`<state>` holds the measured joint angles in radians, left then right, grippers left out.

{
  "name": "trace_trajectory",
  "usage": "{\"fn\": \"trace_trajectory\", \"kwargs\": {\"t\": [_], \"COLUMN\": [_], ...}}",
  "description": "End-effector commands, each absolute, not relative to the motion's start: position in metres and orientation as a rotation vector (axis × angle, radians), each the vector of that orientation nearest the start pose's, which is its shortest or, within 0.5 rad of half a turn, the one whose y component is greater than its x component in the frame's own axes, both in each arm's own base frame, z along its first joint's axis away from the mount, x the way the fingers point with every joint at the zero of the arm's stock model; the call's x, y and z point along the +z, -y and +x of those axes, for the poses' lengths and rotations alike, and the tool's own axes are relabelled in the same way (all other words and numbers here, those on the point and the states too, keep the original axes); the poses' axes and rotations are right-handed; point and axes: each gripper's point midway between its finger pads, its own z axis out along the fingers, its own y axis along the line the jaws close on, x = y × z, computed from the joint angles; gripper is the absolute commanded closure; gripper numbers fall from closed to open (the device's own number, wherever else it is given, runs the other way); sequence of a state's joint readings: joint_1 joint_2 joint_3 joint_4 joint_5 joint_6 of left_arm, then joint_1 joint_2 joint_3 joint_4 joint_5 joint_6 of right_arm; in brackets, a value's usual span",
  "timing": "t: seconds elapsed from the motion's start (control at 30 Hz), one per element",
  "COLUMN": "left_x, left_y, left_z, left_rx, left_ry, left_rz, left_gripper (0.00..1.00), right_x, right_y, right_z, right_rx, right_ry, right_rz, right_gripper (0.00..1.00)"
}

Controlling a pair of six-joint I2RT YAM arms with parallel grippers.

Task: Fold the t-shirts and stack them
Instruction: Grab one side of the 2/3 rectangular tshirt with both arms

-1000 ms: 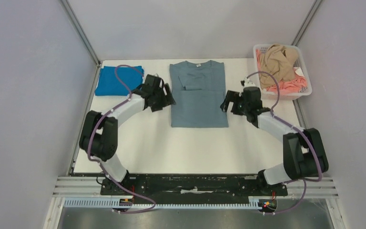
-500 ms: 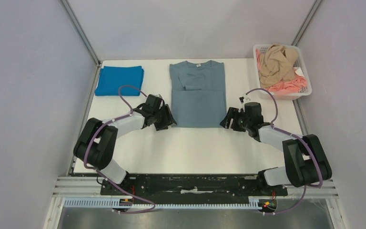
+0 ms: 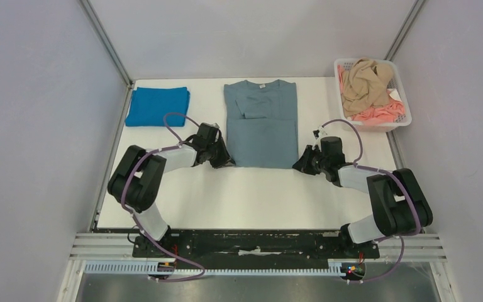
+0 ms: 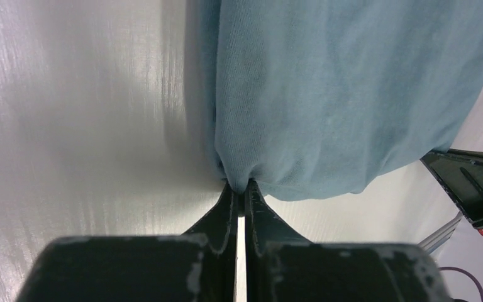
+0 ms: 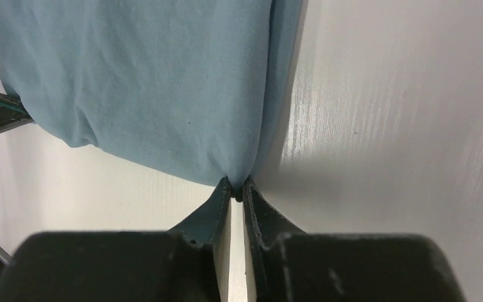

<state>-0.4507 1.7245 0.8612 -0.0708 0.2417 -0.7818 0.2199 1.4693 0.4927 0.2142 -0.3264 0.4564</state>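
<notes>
A grey-blue t-shirt (image 3: 261, 123) lies flat mid-table, sleeves folded in, white neck label at the far end. My left gripper (image 3: 227, 162) is shut on the near left corner of its folded edge. At the near right corner of the folded edge my right gripper (image 3: 300, 165) is shut the same way. Both wrist views show cloth pinched between the fingertips, with the rest of the shirt (image 4: 346, 94) (image 5: 144, 82) spreading away. A folded bright blue t-shirt (image 3: 158, 106) rests at the far left. Tan (image 3: 365, 78) and pink (image 3: 380, 113) t-shirts lie crumpled in the basket.
A white plastic basket (image 3: 401, 85) stands at the far right corner. Grey walls enclose the white table (image 3: 251, 195) on three sides. A black rail with the arm bases (image 3: 251, 242) runs along the near edge.
Both grippers moved down from the shirt's sides to the near corners of its folded edge and went from open to shut on the cloth.
</notes>
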Motion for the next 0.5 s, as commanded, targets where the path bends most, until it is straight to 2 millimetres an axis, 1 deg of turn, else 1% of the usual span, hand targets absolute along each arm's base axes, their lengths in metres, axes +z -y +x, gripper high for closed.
{"fn": "trace_trajectory", "kwargs": {"t": [0.0, 0.03, 0.1, 0.13, 0.17, 0.2, 0.27, 0.37, 0.47], "left_x": [0.009, 0.008, 0.006, 0.006, 0.005, 0.004, 0.001, 0.002, 0.012], "left_y": [0.233, 0.230, 0.220, 0.215, 0.211, 0.208, 0.204, 0.203, 0.202], "left_z": [0.313, 0.310, 0.301, 0.294, 0.287, 0.276, 0.251, 0.210, 0.174], "left_rx": [-0.755, -0.742, -0.692, -0.671, -0.656, -0.647, -0.629, -0.633, -0.629], "left_ry": [-2.653, -2.658, -2.669, -2.674, -2.672, -2.676, -2.688, -2.723, -2.725], "left_rz": [-0.335, -0.335, -0.349, -0.359, -0.370, -0.377, -0.397, -0.371, -0.313], "left_gripper": [0.98, 0.98, 0.98, 0.98, 0.98, 0.98, 0.98, 0.98, 0.98], "right_x": [0.013, 0.014, 0.014, 0.017, 0.015, 0.017, 0.014, 0.005, 0.001], "right_y": [-0.147, -0.147, -0.144, -0.142, -0.140, -0.137, -0.128, -0.119, -0.116], "right_z": [0.297, 0.295, 0.287, 0.282, 0.273, 0.266, 0.247, 0.210, 0.178], "right_rx": [0.740, 0.745, 0.735, 0.725, 0.712, 0.689, 0.637, 0.593, 0.544], "right_ry": [-2.389, -2.386, -2.390, -2.383, -2.389, -2.384, -2.407, -2.471, -2.511], "right_rz": [0.115, 0.109, 0.103, 0.101, 0.097, 0.095, 0.096, 0.093, 0.038], "right_gripper": [0.97, 1.00, 1.00, 1.00, 1.00, 1.00, 1.00, 1.00, 1.00]}}
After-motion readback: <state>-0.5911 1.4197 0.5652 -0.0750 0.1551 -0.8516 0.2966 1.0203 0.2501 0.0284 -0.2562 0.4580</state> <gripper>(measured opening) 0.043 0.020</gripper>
